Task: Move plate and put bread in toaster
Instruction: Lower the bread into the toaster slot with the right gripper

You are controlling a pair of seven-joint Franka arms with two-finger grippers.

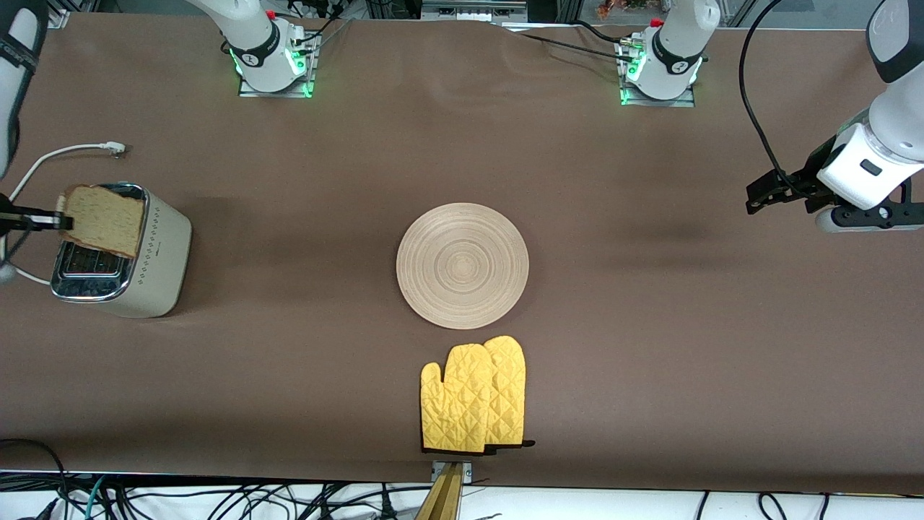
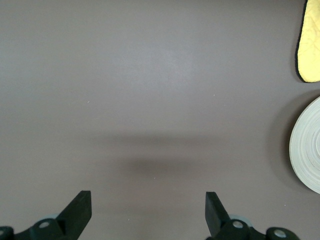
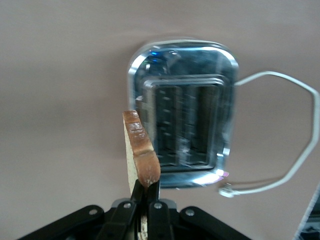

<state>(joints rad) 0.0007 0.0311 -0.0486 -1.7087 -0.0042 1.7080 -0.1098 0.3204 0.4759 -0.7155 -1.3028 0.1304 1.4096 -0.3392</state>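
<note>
right fingers: pressed together on the upper edge of the bread, pinching it upright over the toaster.
grip risk: i hold only a thin strip of crust, so the slice could tip or slide out if i swing it.
slot risk: in my right wrist view the bread hangs off to one side of the two slots, not over either; lowering from here would, i judge, land it on the chrome top or jam it at the slot's lip.
cord: white, loose on the tabletop beside the toaster; a nudge could drag it.
left fingers: spread wide, holding nothing, waiting over bare tabletop at the left arm's end.
plate: mid tabletop, bare.
mitts: yellow, just beside the plate, nearer the front camera.
</note>
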